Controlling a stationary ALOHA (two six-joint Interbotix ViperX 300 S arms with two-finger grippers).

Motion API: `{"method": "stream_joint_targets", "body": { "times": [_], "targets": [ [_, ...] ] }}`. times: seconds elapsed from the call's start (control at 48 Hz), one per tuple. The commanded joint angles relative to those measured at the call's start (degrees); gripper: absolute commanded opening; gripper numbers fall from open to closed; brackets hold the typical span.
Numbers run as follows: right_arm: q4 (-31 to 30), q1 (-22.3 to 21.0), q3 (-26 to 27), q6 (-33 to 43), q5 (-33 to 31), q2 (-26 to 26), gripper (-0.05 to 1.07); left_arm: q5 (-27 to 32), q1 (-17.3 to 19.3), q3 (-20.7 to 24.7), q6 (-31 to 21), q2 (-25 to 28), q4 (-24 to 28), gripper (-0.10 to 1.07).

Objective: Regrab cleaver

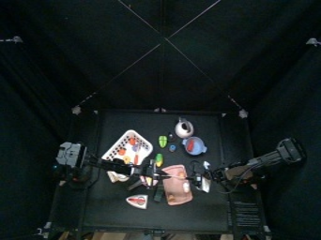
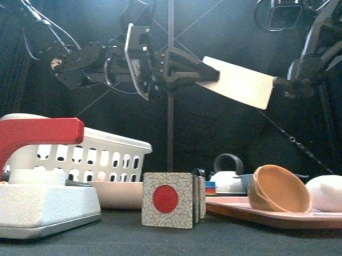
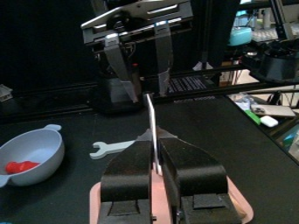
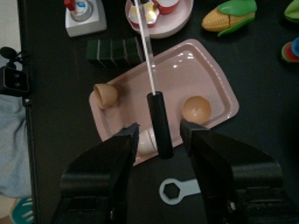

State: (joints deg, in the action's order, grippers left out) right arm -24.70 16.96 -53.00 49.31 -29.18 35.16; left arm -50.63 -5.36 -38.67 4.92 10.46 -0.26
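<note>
Two grippers meet at the cleaver (image 2: 239, 82), which is suspended in the air above the pink tray (image 4: 201, 72). Left gripper (image 3: 162, 171): jaws clenched on the blade's thin edge. Right gripper (image 4: 162, 144): jaws spread, one on each side of the cleaver's dark handle without closing on it. The tray sits on the black table (image 4: 263, 79) and carries a brown bowl (image 2: 279, 188) and a white egg-shaped item (image 2: 325, 192).
</note>
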Motion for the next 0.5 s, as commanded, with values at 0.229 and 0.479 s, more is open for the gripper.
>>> {"method": "stream_joint_targets", "body": {
  "times": [0.229,0.479],
  "targets": [
    [0.1,-0.4,0.4,0.1,-0.1,0.1,0.56,-0.9,0.1,1.6,0.0,0.0,-0.3,0.43],
    [2.5,0.0,1.8,-0.1,-4.7,1.7,0.44,-0.7,-0.5,1.1,-0.4,1.0,-0.3,0.43]
  ]
}}
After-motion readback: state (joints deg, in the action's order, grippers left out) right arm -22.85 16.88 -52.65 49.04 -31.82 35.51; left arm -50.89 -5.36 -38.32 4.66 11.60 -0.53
